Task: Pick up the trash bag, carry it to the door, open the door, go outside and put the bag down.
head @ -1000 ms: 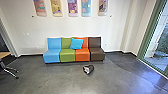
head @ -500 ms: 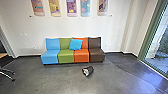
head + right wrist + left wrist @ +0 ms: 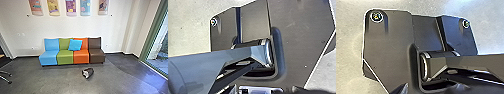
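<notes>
Trash bag, dark and rounded with a pale patch [image 3: 88, 73]: not grasped by the left pincer or the right pincer; whether either is released or clenched cannot be told.
Bag's place: on the smooth grey floor [image 3: 57, 81], out in front of the seats and apart from them, roughly before the join of the orange and brown ones.
Weight: probably light, judged by its modest bulk beside the seats; its contents cannot be told.
Feel: likely soft and loose, with a thin, slippery skin that could slide or tear if pinched by a single layer.
Hold: a gathered neck cannot be made out; a thick bunch of film at the upper side should be taken, closed on firmly and lifted slowly, so that the load is left hanging below.
Metal-legged chair base [image 3: 6, 76]: seen at the left edge, well apart from the bag.
Green-framed glass panel [image 3: 152, 42]: at the right, with daylight beyond; whether it is the door cannot be told.
Row of armless blue, green, orange and brown seats [image 3: 81, 57]: placed against the white wall [image 3: 75, 27], with a bright blue square cushion [image 3: 75, 44] leaned on the backs.
Writing: none can be read on the bag or on the colourful hanging panels [image 3: 85, 6]; no brand can be named.
</notes>
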You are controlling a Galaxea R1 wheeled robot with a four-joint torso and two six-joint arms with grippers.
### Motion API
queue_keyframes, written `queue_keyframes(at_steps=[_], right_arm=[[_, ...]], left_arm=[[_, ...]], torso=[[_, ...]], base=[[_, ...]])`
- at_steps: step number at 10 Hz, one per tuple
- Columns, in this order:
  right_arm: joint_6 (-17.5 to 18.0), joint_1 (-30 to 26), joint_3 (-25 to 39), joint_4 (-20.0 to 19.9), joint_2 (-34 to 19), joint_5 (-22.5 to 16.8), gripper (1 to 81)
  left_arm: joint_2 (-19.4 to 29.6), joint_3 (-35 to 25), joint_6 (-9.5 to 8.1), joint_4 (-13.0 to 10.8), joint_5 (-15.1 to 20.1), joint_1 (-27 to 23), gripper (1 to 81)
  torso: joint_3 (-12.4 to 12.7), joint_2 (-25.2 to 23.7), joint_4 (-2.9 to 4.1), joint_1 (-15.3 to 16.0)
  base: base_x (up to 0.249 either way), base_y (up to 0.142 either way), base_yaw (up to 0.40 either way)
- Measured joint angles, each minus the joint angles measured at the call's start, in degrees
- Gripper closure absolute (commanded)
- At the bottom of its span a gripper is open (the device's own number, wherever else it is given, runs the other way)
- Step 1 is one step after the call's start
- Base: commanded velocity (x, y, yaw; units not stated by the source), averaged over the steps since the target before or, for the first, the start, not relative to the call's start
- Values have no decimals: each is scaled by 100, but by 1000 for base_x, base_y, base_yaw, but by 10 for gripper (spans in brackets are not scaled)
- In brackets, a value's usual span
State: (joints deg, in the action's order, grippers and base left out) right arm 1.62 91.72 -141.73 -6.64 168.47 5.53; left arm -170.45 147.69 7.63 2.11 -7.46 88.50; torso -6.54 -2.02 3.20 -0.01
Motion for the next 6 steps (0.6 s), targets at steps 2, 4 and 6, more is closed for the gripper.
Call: queue_keyframes(at_steps=[2, 4, 6], right_arm=[[-13, -71, 0, 9, -1, 6, 10], [-6, -35, -2, 4, 0, 2, 10], [-9, -51, -6, 6, 0, 2, 10]], left_arm=[[0, 0, 0, 1, -26, -85, 10], [9, 0, 0, 1, -17, -46, 10], [13, 0, 0, 1, -11, -22, 10]], torso=[[-2, 6, 0, 10], [-2, 4, 0, 8], [-2, 4, 0, 8]], base=[[168, 0, 0], [169, 0, 0], [169, 0, 0]])
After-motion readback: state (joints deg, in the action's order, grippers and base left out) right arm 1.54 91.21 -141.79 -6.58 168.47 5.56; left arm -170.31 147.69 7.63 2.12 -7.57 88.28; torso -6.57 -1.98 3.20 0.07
